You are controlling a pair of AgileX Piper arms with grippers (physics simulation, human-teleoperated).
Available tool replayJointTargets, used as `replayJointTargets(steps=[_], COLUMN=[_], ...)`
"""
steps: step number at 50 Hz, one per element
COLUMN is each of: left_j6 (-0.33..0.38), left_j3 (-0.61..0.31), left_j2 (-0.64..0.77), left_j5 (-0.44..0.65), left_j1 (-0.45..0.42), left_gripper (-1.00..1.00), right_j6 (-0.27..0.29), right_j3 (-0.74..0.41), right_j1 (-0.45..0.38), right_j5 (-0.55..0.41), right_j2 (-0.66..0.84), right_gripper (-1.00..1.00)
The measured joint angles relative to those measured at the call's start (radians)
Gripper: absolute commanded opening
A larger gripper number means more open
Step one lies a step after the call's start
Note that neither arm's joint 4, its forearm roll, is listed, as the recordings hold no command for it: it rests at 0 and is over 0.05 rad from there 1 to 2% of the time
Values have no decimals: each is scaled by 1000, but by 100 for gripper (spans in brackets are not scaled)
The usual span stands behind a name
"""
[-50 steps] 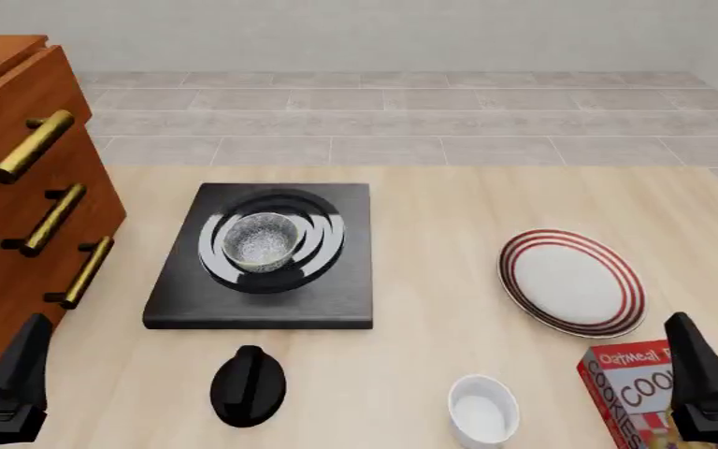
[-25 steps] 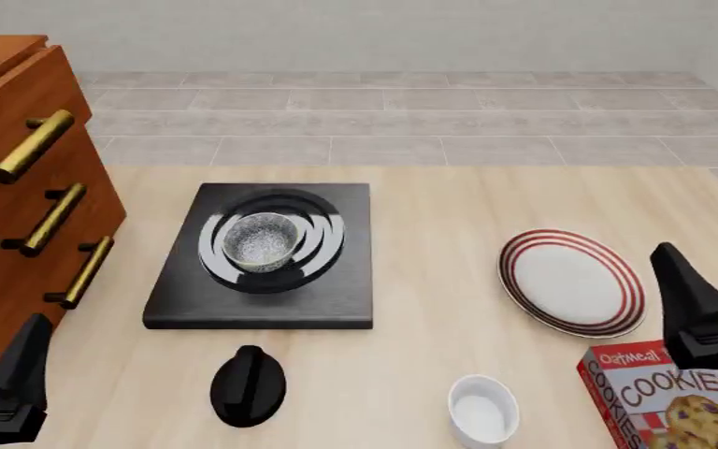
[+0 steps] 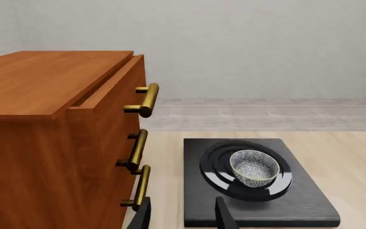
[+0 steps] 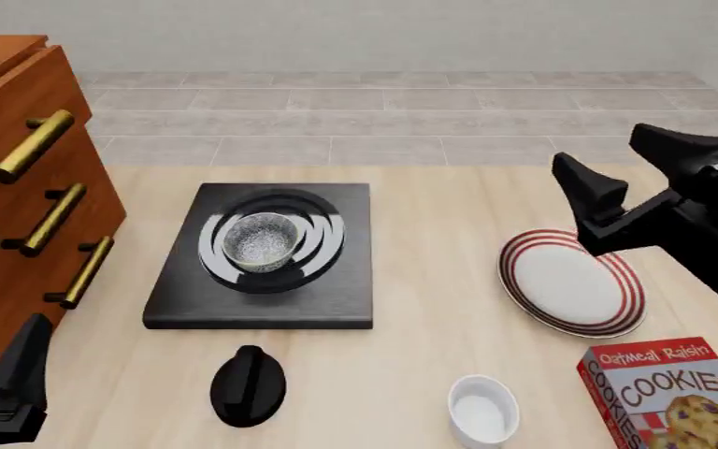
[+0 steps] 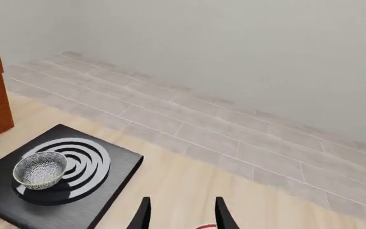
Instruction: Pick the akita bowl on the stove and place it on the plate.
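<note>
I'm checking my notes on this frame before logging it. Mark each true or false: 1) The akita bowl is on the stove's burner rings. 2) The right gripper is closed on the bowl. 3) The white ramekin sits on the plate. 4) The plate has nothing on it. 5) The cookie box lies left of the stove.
1) True: the akita bowl sits on the stove rings.
2) False: the right gripper is open, above the plate, apart from the bowl.
3) False: the ramekin stands on the table, nearer than the plate.
4) True.
5) False: the cookie box is at the right, near edge.
</note>
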State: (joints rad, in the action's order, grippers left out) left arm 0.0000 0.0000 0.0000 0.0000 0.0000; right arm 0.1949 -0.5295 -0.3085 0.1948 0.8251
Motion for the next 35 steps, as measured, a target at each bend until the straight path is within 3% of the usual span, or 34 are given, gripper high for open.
replayJointTargets(steps=[12,35], left_j6=[0,0], left_j3=[0,0], left_j2=[0,0], left_j5=[0,0], left_j1=[0,0], left_gripper=[100,100], right_j6=[2,-112], right_j3=[-146,-644], right_j1=[-87,-246], right_j5=[-51,-366], right_j2=[154,531], right_gripper=[100,100])
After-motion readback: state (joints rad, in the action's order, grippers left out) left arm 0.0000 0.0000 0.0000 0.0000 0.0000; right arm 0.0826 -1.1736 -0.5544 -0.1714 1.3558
